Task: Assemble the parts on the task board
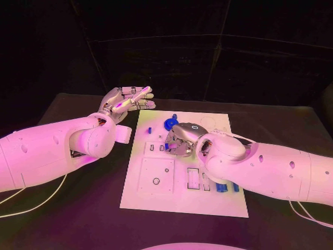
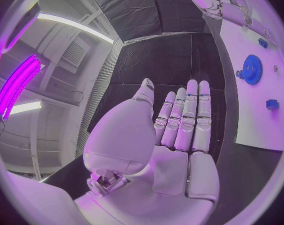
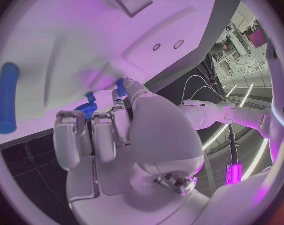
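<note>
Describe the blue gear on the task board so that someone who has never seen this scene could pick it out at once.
Start at the white task board in the middle of the black table and go to its far end, beyond the right hand. The blue gear lies flat there, just past that hand. It is a round toothed disc, broader than the small blue pieces beside it.

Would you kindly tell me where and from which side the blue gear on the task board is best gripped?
I would pinch the blue gear across its toothed rim, coming straight down from above: it lies flat on the task board, so probably only its rim and top are reachable. The left robot hand is open nearby.
</note>
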Controlling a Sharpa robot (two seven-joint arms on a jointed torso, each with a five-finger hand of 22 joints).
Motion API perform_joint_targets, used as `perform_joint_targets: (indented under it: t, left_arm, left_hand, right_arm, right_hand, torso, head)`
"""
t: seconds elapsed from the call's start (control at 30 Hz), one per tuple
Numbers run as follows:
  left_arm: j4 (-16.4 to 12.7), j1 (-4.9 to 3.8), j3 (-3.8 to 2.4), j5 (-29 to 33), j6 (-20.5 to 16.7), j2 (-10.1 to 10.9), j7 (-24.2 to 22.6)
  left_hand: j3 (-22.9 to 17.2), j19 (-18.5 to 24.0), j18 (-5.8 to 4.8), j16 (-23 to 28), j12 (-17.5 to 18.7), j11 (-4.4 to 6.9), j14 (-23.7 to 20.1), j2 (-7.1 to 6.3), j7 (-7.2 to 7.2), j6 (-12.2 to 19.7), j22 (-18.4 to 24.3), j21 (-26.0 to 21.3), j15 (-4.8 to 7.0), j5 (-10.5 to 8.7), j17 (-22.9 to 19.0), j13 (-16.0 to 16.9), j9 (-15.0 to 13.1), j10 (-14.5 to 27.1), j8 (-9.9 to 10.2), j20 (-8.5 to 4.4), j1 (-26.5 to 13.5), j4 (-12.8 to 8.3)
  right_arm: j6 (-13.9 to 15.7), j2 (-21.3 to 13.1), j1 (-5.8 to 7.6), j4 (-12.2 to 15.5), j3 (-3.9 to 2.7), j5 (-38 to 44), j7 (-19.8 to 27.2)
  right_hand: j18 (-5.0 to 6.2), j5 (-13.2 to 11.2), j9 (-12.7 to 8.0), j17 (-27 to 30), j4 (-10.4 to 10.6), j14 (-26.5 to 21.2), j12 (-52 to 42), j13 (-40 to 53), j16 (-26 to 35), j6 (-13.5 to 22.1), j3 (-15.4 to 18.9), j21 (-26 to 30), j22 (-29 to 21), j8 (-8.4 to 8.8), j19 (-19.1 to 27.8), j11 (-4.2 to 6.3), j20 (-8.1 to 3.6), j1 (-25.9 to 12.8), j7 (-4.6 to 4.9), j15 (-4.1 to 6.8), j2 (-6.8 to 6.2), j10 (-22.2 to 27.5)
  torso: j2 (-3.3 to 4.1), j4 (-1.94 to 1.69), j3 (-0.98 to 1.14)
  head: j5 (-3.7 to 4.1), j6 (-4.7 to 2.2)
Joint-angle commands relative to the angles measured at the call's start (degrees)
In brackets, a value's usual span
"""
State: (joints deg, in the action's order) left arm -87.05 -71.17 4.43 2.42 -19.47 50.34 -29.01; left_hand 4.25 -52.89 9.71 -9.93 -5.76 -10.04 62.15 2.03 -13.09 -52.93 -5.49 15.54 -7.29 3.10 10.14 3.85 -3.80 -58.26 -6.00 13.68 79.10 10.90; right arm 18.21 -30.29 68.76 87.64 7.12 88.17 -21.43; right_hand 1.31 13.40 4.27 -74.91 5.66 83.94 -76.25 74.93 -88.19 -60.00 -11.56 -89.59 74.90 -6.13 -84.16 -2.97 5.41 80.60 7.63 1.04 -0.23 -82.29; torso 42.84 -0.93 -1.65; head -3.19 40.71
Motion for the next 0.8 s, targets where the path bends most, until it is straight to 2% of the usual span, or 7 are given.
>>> perform_joint_targets:
  t: [0.03,0.43,0.8]
  left_arm:
    - [-0.1,-0.10,-0.04,-0.3,0.8,-0.1,-0.1]
    - [-0.1,-0.10,-0.04,-0.3,0.9,0.0,0.0]
    - [-0.1,-0.10,-0.04,-0.3,0.9,0.0,0.1]
  left_hand:
    - [0.0,-0.3,0.77,0.3,0.2,-0.29,-0.1,0.48,-0.29,-0.2,0.1,-0.4,-0.29,-0.07,0.1,0.0,0.0,0.0,0.3,0.19,0.1,-0.4]
    - [0.1,-0.3,0.77,0.3,0.2,-0.30,-0.1,0.49,-0.29,-0.2,0.1,-0.4,-0.30,-0.07,0.1,0.0,0.0,0.0,0.4,0.19,0.1,-0.4]
    - [0.1,-0.3,0.77,0.3,0.2,-0.30,-0.1,0.49,-0.29,-0.2,0.1,-0.4,-0.30,-0.07,0.1,0.0,0.0,0.0,0.4,0.19,0.1,-0.4]
  right_arm:
    - [-2.5,0.0,-0.13,-0.1,0.19,0.4,-1.0]
    - [-3.0,0.1,-0.13,-0.2,0.19,0.5,-1.4]
    - [-3.0,0.3,-0.13,-0.4,0.19,0.7,-1.9]
  right_hand:
    - [-1.03,-0.4,-0.1,-10.6,0.0,5.1,0.4,3.0,0.3,0.2,-0.2,0.1,14.0,0.33,-5.0,0.09,-0.07,-0.4,0.22,0.04,-0.14,0.5]
    - [-0.91,-1.1,-0.2,-10.3,0.1,5.0,1.3,2.3,0.4,1.2,-0.3,0.3,13.5,0.98,-4.6,-0.31,0.24,-1.5,0.68,-0.30,-1.30,1.2]
    - [-0.87,-1.6,-0.3,-10.1,0.2,4.9,1.6,2.1,0.5,1.6,-0.2,0.3,13.4,1.20,-4.4,-0.47,0.38,-2.0,0.84,-0.44,-1.81,1.4]
  torso:
    - [0.00,0.03,-0.01]
    - [0.00,-0.03,0.00]
    - [0.01,0.00,0.00]
  head:
    - [-0.06,0.08]
    - [-0.06,0.16]
    - [-0.11,0.26]
